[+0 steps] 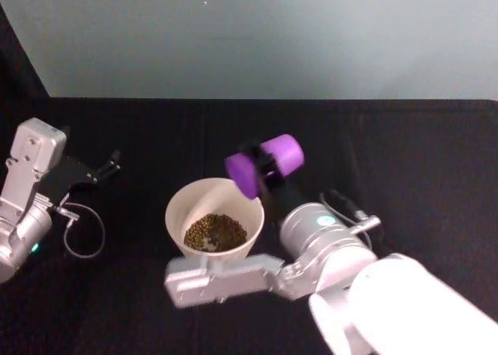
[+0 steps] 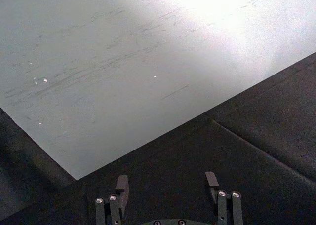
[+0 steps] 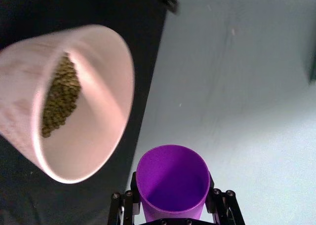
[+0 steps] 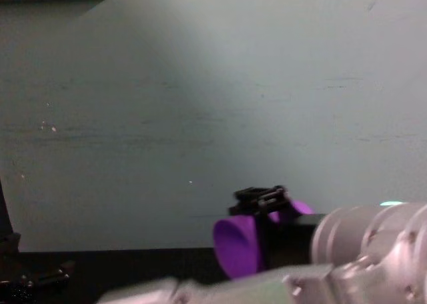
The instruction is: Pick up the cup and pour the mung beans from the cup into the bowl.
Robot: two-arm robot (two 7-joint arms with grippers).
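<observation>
One smooth purple cup (image 1: pixel 286 154), empty and tipped sideways, is clamped in the right gripper (image 1: pixel 265 165).

Tilted cup (image 1: pixel 284 154) above bowl (image 1: pixel 204 198); open table (image 1: pixel 156 129) beyond

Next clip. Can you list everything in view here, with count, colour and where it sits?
cup: one, bright purple, tipped on its side above the bowl's far right rim; inside looks empty
bowl: one, pale pinkish-white, upright at the table's centre
mung beans: one heap, green-brown, in the bottom of the bowl
cloth: one, black, covering the table
wall: one, pale grey-green, behind the table
right gripper: one, black, jaws shut on the cup
left gripper: one, black, jaws open, holding nothing, at the table's left side
</observation>
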